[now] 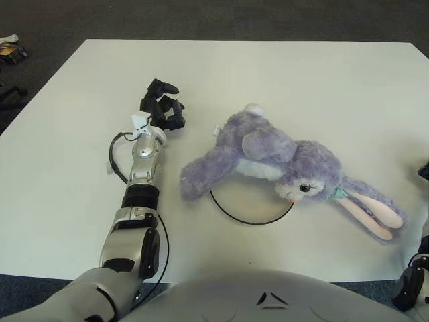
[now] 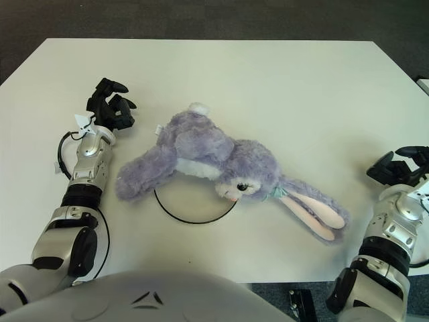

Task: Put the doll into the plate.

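A: Where is the doll (image 1: 281, 159) lying right now?

B: It is sprawling across the middle of the table (image 1: 268, 67). It is a purple plush rabbit, and it is lying over the far rim of the plate (image 1: 249, 204), a white disc with a thin dark edge. Its belly and head are covering the plate's far part, while the near part is showing bare.

A: So is it sitting fully inside?

B: No. One limb is reaching off to the left past the rim, and the long pink-lined ears are trailing off to the right onto the table.

A: What is the left hand (image 1: 161, 106) doing?

B: It is showing left of the doll, apart from it, with the forearm stretching up the table. Its dark fingers are bunching loosely together, and nothing is sitting in them.

A: And the right hand (image 2: 402, 163)?

B: It is showing at the right edge of the table, well apart from the doll's ears. In the right eye view its fingers are curling in loosely, and they are gripping nothing.

A: Anything touching the doll?

B: Neither hand is touching it. Only the plate and table are lying beneath it.
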Controlling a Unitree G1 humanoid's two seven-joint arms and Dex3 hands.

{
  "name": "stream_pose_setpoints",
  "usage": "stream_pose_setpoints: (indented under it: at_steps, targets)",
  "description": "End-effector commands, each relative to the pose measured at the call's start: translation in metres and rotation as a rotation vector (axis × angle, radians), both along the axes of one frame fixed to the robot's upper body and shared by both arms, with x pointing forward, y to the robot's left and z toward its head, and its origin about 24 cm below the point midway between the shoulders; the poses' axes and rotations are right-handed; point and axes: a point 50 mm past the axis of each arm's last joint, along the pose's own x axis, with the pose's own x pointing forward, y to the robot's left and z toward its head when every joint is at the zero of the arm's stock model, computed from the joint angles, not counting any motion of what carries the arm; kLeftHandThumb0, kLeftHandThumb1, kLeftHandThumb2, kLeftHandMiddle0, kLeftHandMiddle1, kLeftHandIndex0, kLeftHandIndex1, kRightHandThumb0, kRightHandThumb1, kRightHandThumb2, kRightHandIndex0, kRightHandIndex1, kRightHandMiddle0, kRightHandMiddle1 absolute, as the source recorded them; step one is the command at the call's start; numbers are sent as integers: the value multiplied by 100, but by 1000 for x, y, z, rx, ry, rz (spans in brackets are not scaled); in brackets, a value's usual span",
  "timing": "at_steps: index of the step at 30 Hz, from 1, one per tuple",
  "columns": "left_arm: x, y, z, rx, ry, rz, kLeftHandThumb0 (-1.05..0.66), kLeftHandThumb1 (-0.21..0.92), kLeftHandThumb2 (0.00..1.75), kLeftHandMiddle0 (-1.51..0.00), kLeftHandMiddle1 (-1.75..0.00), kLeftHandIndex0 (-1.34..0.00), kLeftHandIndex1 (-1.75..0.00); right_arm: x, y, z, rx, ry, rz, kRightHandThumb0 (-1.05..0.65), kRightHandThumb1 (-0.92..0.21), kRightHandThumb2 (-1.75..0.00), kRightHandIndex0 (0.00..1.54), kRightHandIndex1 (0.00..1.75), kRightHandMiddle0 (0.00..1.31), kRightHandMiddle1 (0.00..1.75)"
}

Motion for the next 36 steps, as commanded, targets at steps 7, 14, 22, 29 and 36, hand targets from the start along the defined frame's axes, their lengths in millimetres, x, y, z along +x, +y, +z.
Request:
stream_pose_setpoints:
  at_steps: [7,14,22,29,36]
  targets:
    - [-1,1,-3,-20,14,14,-1,23,142,-56,-175,-55,-175,7,14,-6,13,93,93,-1,8,-175,85,171,74,175]
    - [-2,0,-3,-26,17,17,-1,23,143,-57,-175,-55,-175,21,26,-10,26,91,141,-1,7,-175,84,172,73,175]
    - [-2,-2,-4,-25,14,29,-1,22,143,-57,-175,-55,-175,38,53,-10,62,102,235,-1,6,-175,84,174,72,175]
    - [-2,-4,-4,-28,9,29,-1,22,144,-57,-175,-55,-175,46,68,-10,88,108,297,-1,6,-175,84,174,71,175]
    - [-3,-4,-5,-36,7,22,-1,23,143,-56,-175,-55,-175,55,73,-14,100,120,356,-1,6,-175,85,175,71,175]
